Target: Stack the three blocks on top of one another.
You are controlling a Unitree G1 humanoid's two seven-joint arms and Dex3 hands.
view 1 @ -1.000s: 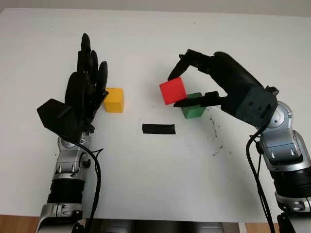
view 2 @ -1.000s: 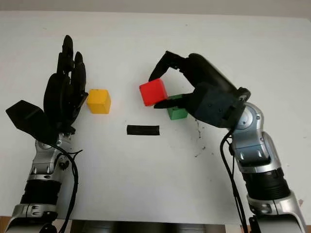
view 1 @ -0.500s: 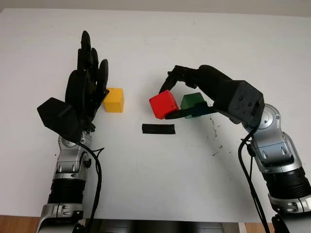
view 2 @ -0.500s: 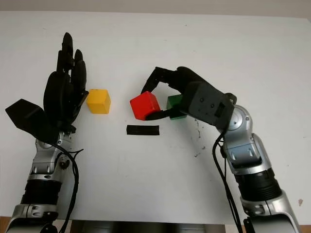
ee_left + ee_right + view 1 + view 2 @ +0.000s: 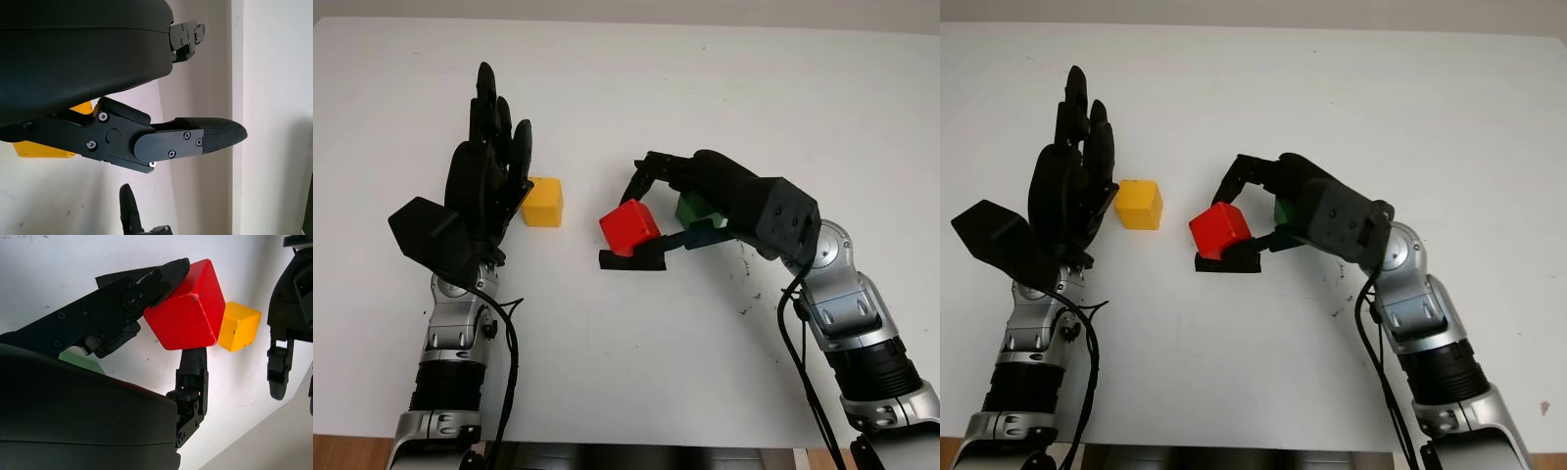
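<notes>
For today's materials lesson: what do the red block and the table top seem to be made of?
Red block, held in the right hand: likely painted wood or plastic; matte, opaque, softly rounded edges. Table top: probably white laminate or painted board; smooth, slightly scuffed with dark specks.

Both eye views look forward and down from the head at the same white table [image 5: 626, 372], slightly offset sideways. Wrist cams sit tight against each hand's black shell; both catch the yellow block [image 5: 238, 326], which the eye views share too.
</notes>
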